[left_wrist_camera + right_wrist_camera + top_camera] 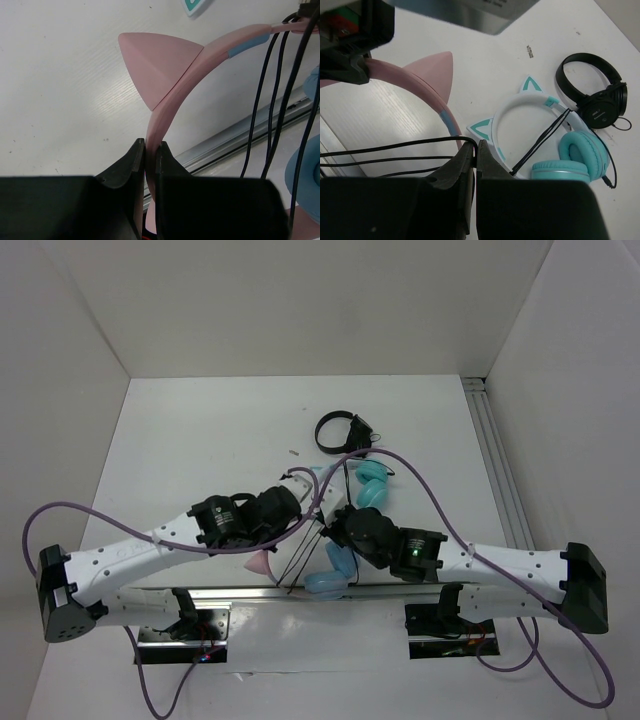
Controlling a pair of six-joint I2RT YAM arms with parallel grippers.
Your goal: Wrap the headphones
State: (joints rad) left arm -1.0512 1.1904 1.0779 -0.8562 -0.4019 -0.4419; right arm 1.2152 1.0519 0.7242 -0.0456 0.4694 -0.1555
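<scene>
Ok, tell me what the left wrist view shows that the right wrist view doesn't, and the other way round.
Left wrist only: a light blue ear cup at the right edge. Right wrist only: the black headphones, the teal ear cups of the white cat-ear headphones, and the right fingers shut on the black cable. Both: the pink headband with its cat ear, clamped by the left fingers, and strands of that cable.
</scene>
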